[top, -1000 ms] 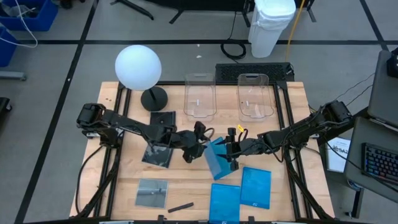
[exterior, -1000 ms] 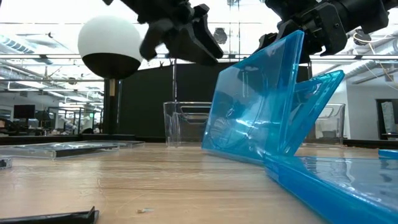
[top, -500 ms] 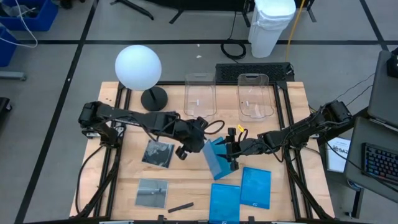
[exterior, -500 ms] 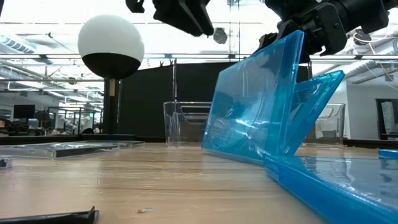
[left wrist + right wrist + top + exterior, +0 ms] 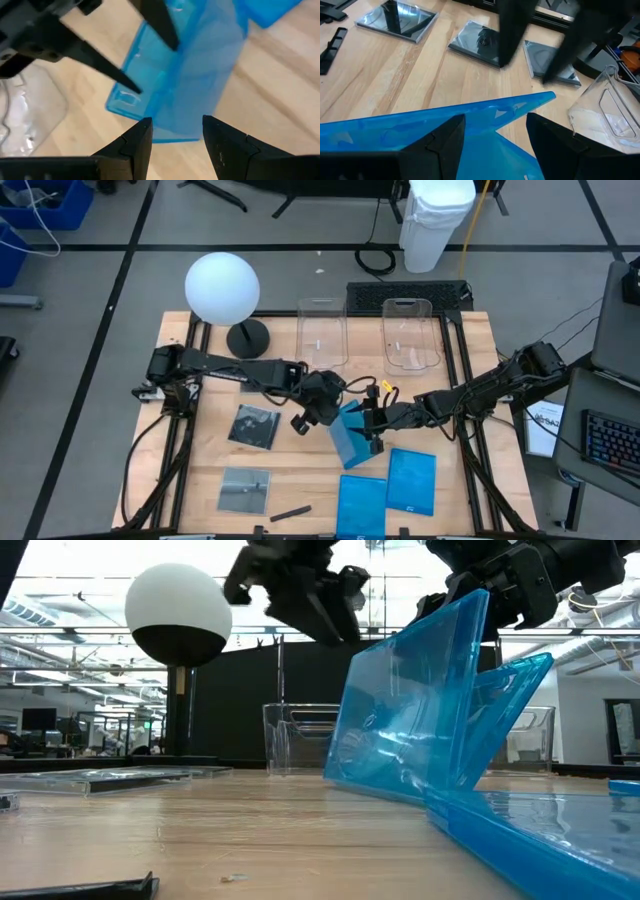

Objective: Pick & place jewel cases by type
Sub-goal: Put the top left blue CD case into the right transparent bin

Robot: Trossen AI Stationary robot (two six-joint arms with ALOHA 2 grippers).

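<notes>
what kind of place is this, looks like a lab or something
Probably a robotics lab or test workshop. A wooden table stands on a taped grey floor, a keyboard sits on a desk beside it, and the low view shows a large open hall with desks behind.

Arms: two, slender, matte black, jointed segments
Left tool (image 5: 318, 412): two dark tapered fingers
Right tool (image 5: 372, 423): black, orange detail behind

A wooden counter (image 5: 215, 470) stands on a grey floor (image 5: 90, 280) crossed by dark lines, with a white bin (image 5: 435, 220) behind, blue crates (image 5: 40, 205) nearby, and a keyboard (image 5: 610, 442) alongside.
</notes>
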